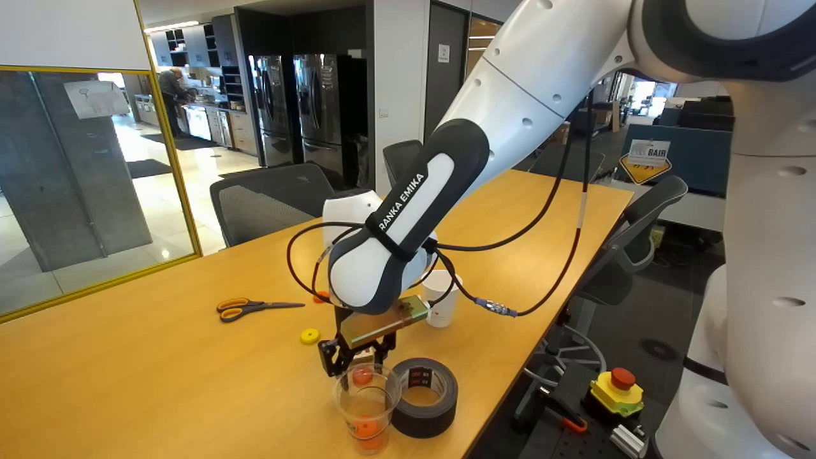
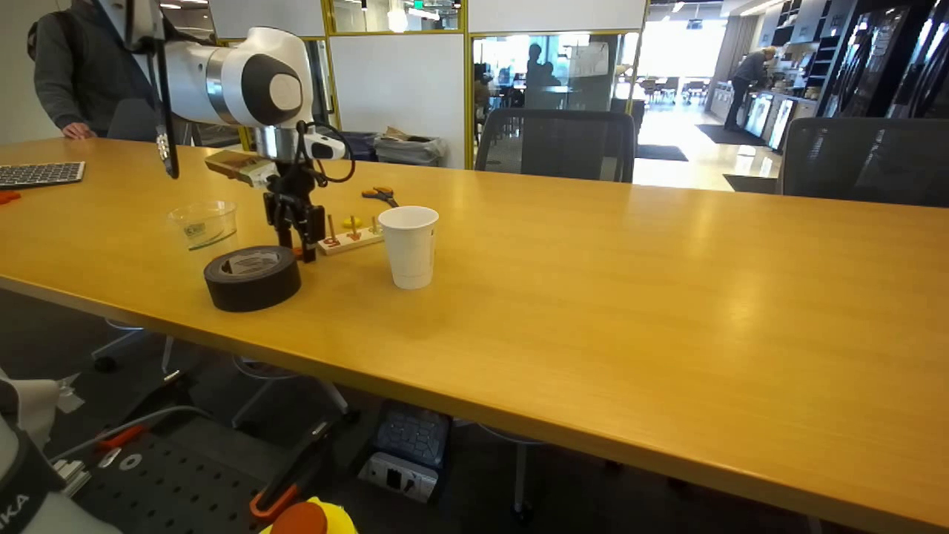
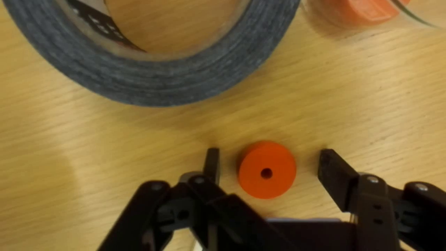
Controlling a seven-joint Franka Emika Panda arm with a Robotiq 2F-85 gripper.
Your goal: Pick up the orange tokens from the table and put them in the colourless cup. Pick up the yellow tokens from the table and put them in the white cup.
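Observation:
In the wrist view an orange token (image 3: 266, 184) lies flat on the table, its small centre hole showing. My gripper (image 3: 268, 157) is open around it, one finger on each side with a gap to the token. The colourless cup (image 1: 341, 405) stands close by and has orange tokens (image 1: 367, 430) at its bottom. Another orange token (image 1: 320, 297) sits farther back, partly behind the arm. A yellow token (image 1: 310, 336) rests on the table, also seen in an exterior view beyond the peg board. The white cup (image 2: 410, 256) stands upright, away from the gripper.
A black tape roll (image 3: 167, 87) lies right beside the gripper and the colourless cup. A white board with pegs (image 2: 348, 240) is just behind the fingers. Orange-handled scissors (image 1: 255, 307) lie farther back. A keyboard (image 2: 41, 174) is at the table's far end.

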